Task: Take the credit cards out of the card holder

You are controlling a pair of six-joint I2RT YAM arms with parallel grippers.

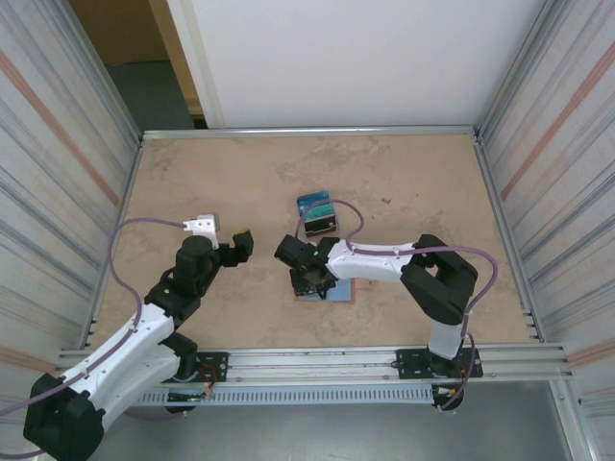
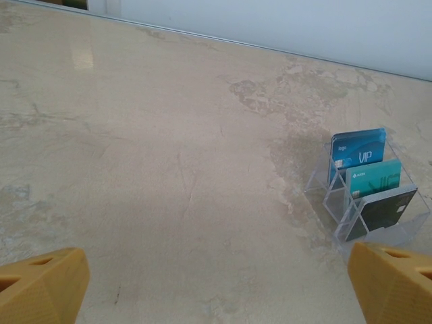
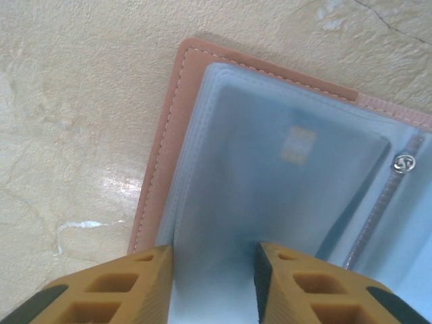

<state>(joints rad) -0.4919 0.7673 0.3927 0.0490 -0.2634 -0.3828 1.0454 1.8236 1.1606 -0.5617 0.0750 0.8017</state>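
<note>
The card holder (image 3: 165,155) lies open on the table, a tan leather rim around pale blue-grey clear sleeves. A credit card (image 3: 290,182) with a gold chip shows dimly through the top sleeve. My right gripper (image 3: 212,277) points down onto the sleeves, jaws narrowly open, the left finger at the sleeves' outer edge. From above, the right gripper (image 1: 309,280) covers most of the card holder (image 1: 344,291). My left gripper (image 1: 240,245) hovers wide open to the left with nothing in it. Its fingers (image 2: 40,283) frame bare table.
A small clear-plastic stand (image 2: 368,196) holds a blue card (image 2: 358,150), a teal card (image 2: 373,181) and a dark card (image 2: 385,210) upright. It sits behind the right gripper, the stand (image 1: 317,215) near mid-table. Metal walls bound the table (image 1: 432,192).
</note>
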